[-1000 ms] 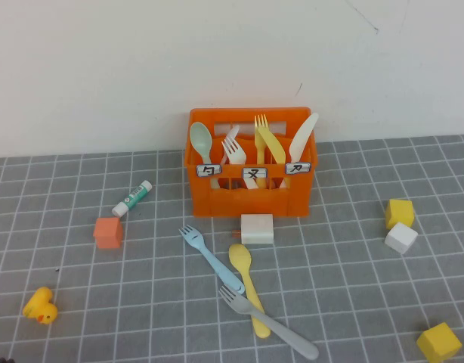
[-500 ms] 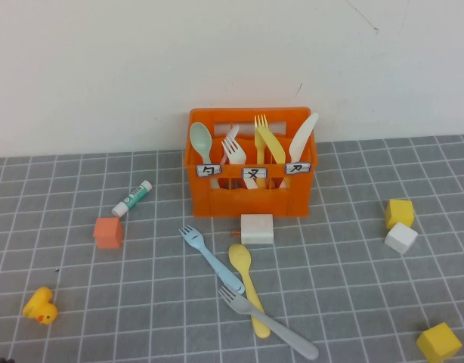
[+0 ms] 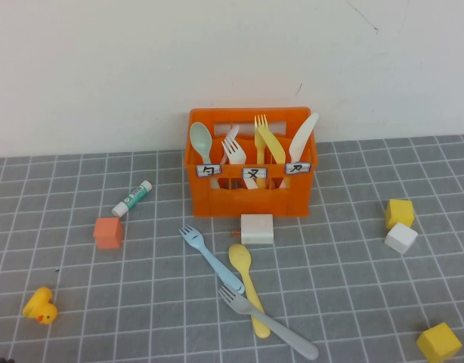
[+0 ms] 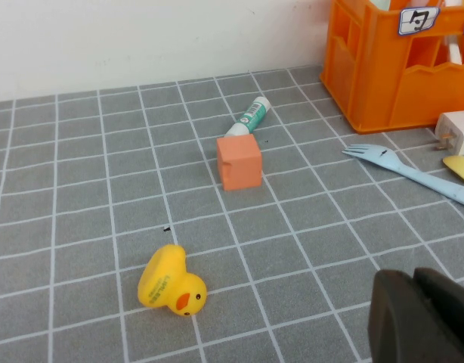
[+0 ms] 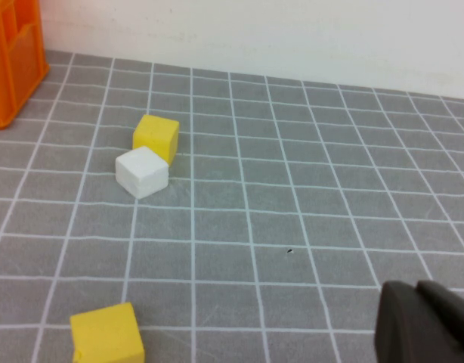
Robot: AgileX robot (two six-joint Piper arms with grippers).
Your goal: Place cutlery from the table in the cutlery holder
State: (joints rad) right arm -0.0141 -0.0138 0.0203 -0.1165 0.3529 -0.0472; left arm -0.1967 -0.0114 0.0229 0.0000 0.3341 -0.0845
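light-blue fork [image 3: 210,259], yellow spoon [image 3: 248,285] and grey fork [image 3: 270,322] lie diagonally, heads toward orange cutlery holder [image 3: 251,198]; left tool [image 4: 421,316] and right tool [image 5: 427,321] closed, empty, well above the tabletop [image 3: 353,249].

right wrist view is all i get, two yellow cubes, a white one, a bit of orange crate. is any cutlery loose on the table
Observer: Yes, three pieces lie in front of the cutlery holder: a light-blue fork, a yellow spoon and a grey fork.
Operator: do they overlap
Observer: The grey fork lies across the yellow spoon's handle, and its tines meet the blue fork's handle end.
Operator: where are the grippers
Observer: The left gripper, shut, is held well above the table near a yellow duck; the right gripper, shut, is by your cubes. Neither shows in the high view.
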